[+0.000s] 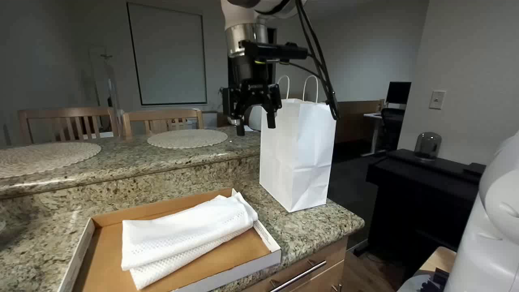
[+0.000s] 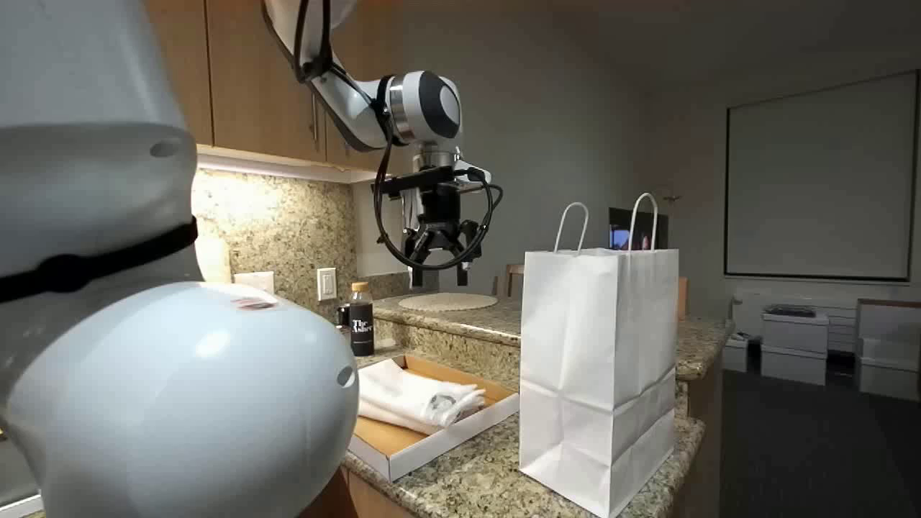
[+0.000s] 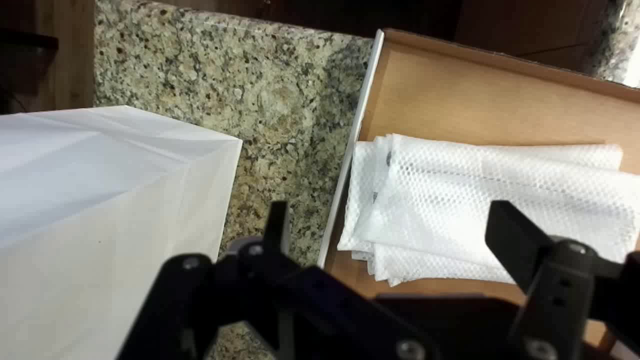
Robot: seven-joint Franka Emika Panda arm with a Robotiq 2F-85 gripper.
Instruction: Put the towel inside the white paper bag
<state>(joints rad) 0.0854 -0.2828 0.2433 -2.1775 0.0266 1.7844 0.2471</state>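
Observation:
The white towel lies folded in a shallow cardboard tray, and shows in both exterior views and in the wrist view. The white paper bag stands upright on the counter beside the tray, its two handles up. The bag's inside is hidden; one side of it shows in the wrist view. My gripper is open and empty, pointing down, well above the counter. In the wrist view its fingers are wide apart, with the towel below and beyond them.
The cardboard tray has low white walls. A raised granite ledge runs behind it, with round placemats. A dark bottle stands behind the tray. The bag is close to the counter's end.

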